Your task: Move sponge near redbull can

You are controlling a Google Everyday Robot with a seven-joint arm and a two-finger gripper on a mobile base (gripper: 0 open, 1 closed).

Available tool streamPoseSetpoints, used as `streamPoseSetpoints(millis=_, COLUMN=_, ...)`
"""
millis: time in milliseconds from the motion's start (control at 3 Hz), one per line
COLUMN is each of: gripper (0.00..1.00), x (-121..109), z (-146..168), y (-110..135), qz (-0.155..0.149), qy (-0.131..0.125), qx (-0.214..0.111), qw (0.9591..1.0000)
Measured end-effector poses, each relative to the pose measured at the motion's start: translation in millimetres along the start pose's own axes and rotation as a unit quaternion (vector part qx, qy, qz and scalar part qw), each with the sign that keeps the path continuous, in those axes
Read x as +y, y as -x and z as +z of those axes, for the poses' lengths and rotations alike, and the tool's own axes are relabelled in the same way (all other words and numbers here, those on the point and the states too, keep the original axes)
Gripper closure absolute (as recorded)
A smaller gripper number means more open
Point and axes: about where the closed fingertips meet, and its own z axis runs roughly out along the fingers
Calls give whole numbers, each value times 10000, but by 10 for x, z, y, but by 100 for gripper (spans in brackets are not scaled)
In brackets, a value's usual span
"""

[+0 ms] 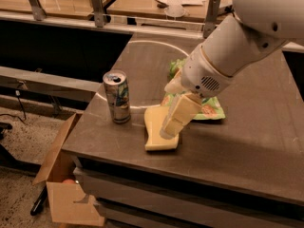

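The redbull can point(117, 97) stands upright near the table's front left corner. The pale yellow sponge point(154, 129) is just to the right of it, about a hand's width away, close to the table's front edge, its lower end at the tabletop. My gripper point(165, 131) reaches down from the upper right and is open beside the sponge. One blocky finger point(178, 114) lies across the sponge's front face; the other finger is above the sponge, apart from it.
A green snack bag point(209, 109) lies flat behind the sponge, partly covered by my arm point(228, 56). The dark table point(247, 146) drops off at the front and left edges. An open cardboard box point(64, 189) stands on the floor at lower left.
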Motion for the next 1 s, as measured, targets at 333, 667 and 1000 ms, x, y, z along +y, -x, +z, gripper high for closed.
streamPoseSetpoints(millis=333, gripper=0, x=-129, z=-161, y=-147, qz=391, qy=-448, qx=21, qw=9982)
streamPoseSetpoints(millis=667, gripper=0, x=-404, z=-521, y=-478, qz=998, qy=-1227, qx=-124, qw=9873)
streamPoseSetpoints(millis=1000, gripper=0, x=-949, z=-1060, y=-778, qz=1558, qy=-2433, qx=-398, qw=9565)
